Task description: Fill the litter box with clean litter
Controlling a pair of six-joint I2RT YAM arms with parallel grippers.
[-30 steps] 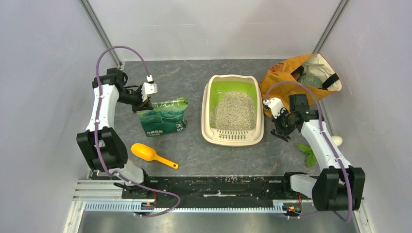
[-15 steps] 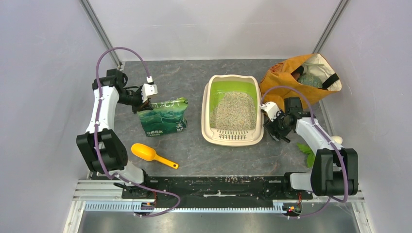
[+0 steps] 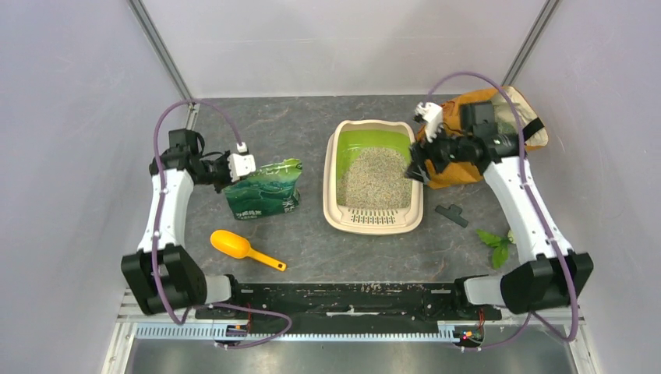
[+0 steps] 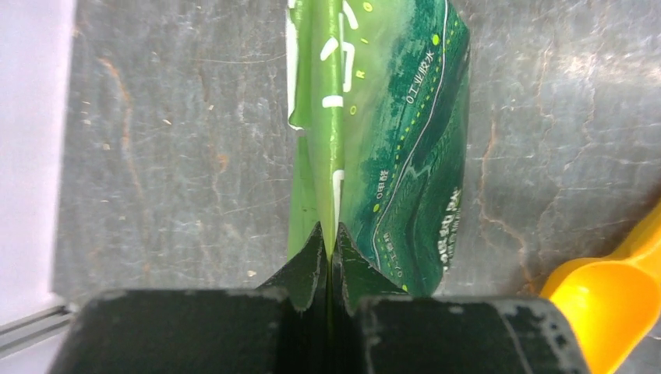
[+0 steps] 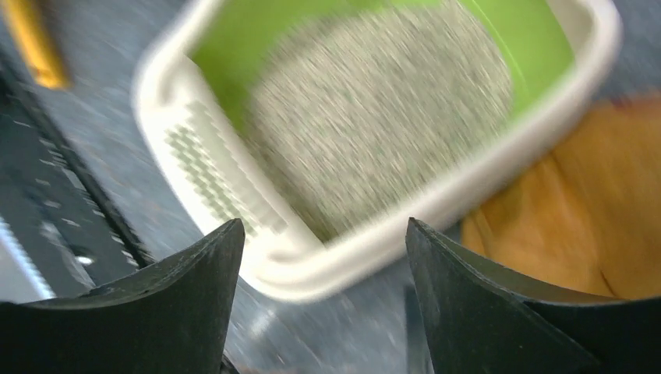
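The litter box is motion-blurred; the yellow scoop is cropped.

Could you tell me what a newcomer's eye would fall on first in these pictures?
The litter box, lime-green inside, sits mid-table with a mound of clean litter in it. To its left, the left gripper is shut on the top edge of the green printed bag. The right gripper hangs open by the box's right rim, next to the orange bag.

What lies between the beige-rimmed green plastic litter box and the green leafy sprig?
One small dark flat piece on the grey table, touching neither litter box nor sprig, seen in the top view.
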